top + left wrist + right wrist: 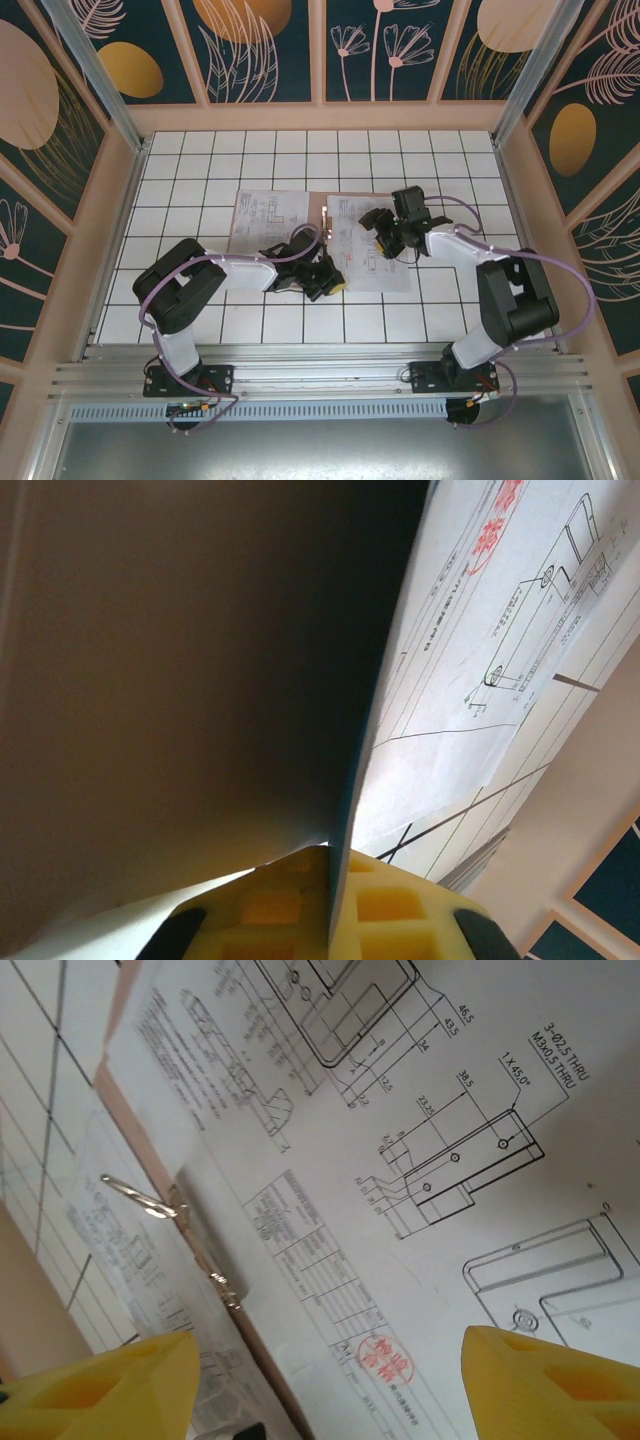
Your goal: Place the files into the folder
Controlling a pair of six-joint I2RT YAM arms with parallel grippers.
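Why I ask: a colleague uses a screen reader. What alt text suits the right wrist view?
A white sheet of engineering drawings with a red stamp lies on an open brown folder, whose metal clip shows at left. The right gripper holds its yellow jaws apart at the bottom corners.

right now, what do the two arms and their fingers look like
Both the left arm and right arm have bulky black joint housings joined by white links, with lilac cables looping alongside. The fingers are bright yellow blocks with square recessed pockets.
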